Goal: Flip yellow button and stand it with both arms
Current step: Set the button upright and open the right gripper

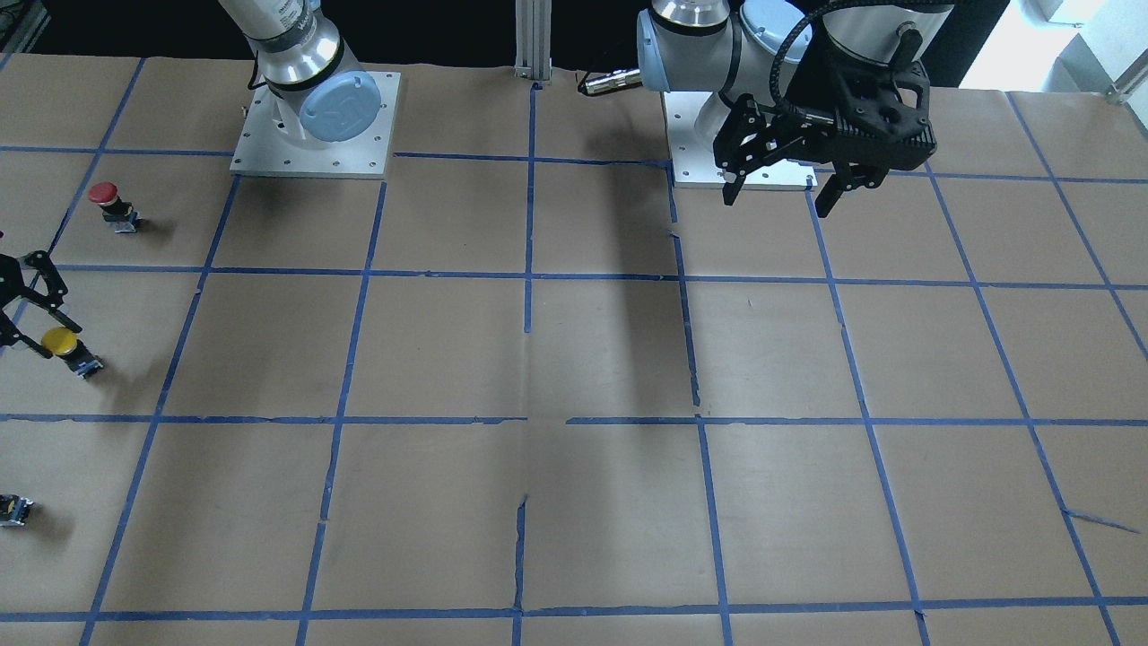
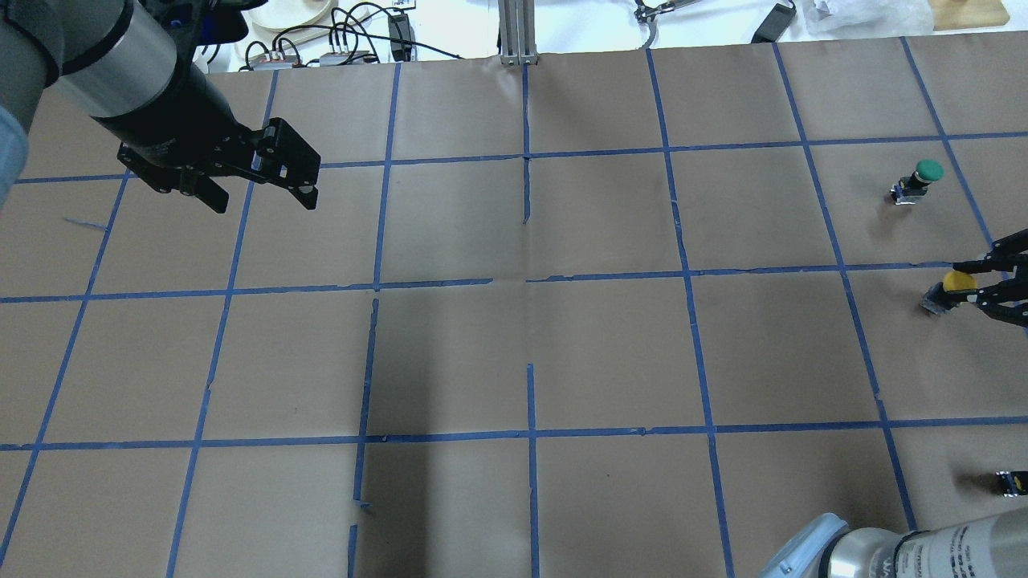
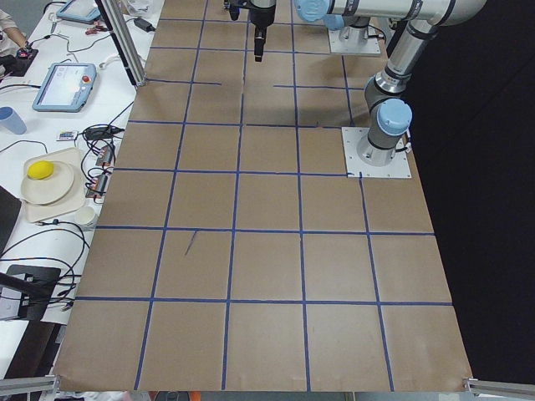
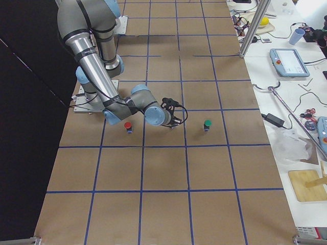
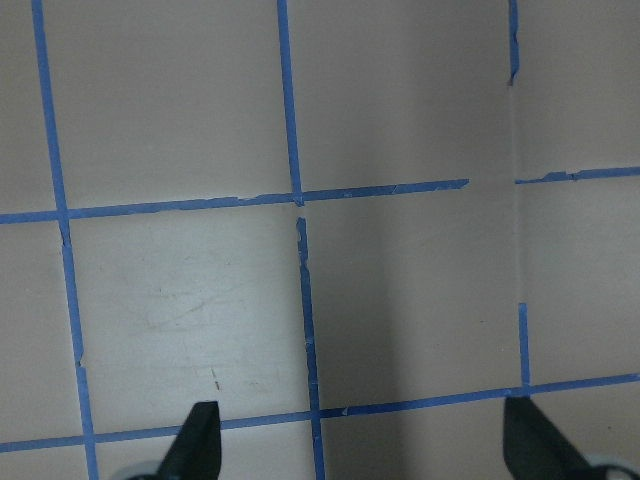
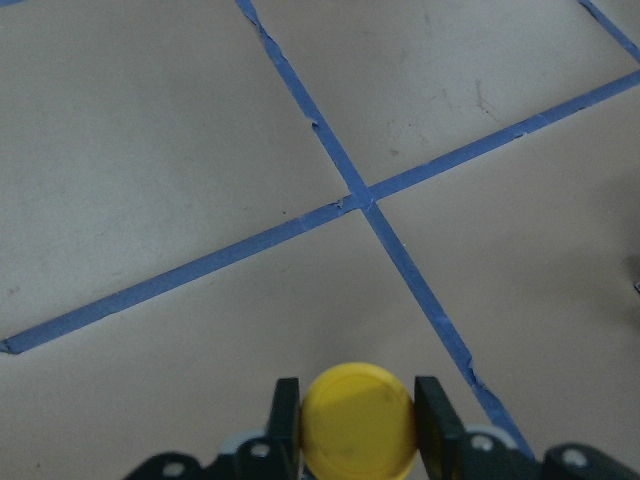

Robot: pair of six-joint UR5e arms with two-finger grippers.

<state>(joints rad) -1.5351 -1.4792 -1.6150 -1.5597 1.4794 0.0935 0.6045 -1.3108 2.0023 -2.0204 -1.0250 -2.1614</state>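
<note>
The yellow button (image 1: 61, 342) is held tilted near the table's end on my right, with its yellow cap raised and its dark body above the paper. It also shows in the overhead view (image 2: 956, 282) and in the right wrist view (image 6: 358, 422). My right gripper (image 2: 968, 283) reaches in low from the edge. Its fingers (image 6: 428, 412) press both sides of the cap. In the exterior right view the gripper (image 4: 172, 118) hides the button. My left gripper (image 2: 261, 199) hangs open and empty above the far left of the table, with its fingertips (image 5: 200, 440) wide apart over bare paper.
A red button (image 1: 106, 199) stands on the robot's side of the yellow one. A green button (image 2: 923, 175) stands on the far side. Small dark pieces sit cut off at the frame edges (image 1: 13, 509) (image 2: 1010, 480). Brown paper with blue tape lines (image 1: 529, 274) covers the table.
</note>
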